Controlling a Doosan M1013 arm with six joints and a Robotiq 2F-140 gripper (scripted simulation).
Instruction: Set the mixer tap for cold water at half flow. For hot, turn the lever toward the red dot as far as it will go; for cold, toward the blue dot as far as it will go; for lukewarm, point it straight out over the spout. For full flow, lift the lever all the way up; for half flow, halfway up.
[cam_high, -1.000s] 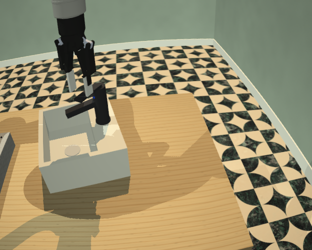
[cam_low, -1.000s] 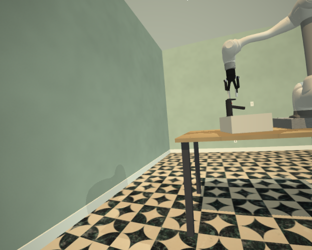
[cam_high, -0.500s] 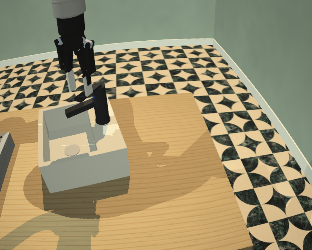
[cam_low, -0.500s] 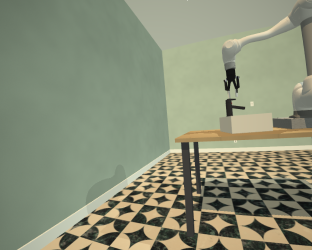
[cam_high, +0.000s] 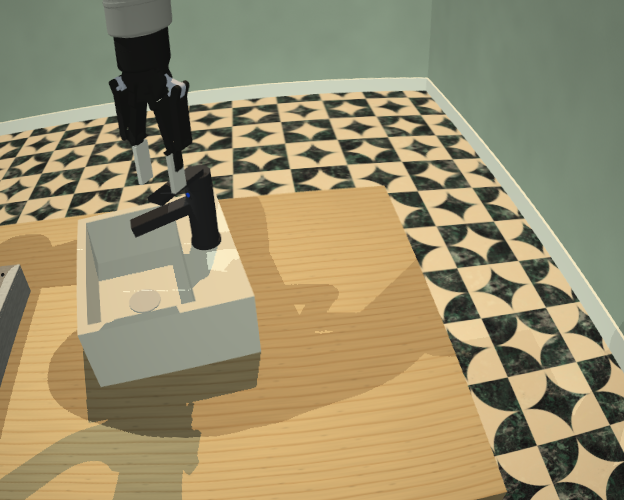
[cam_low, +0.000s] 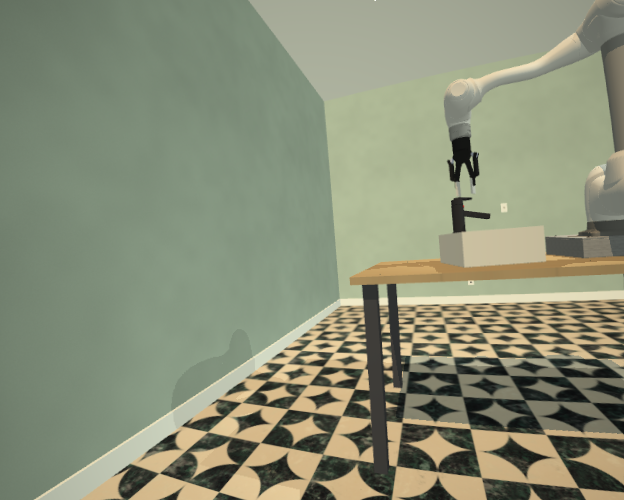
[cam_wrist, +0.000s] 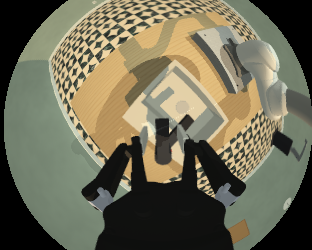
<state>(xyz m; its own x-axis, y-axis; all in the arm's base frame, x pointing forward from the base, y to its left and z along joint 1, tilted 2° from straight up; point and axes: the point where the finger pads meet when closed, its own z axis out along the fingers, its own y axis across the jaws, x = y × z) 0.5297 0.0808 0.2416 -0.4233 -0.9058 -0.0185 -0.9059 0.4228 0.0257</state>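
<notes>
A black mixer tap stands at the back right corner of a white sink block on the wooden table. Its lever lies low on top and points off to one side of the spout. A blue dot shows on the tap's side in the top view. My gripper hangs pointing down just above the lever, fingers partly apart with nothing between them. The exterior view shows a small gap between the fingertips and the lever. In the wrist view the fingers straddle the tap from above.
A grey base block sits at the table's left edge, under the arm's base. The sink has a round drain. The table's right edge drops to a tiled floor. Green walls stand behind.
</notes>
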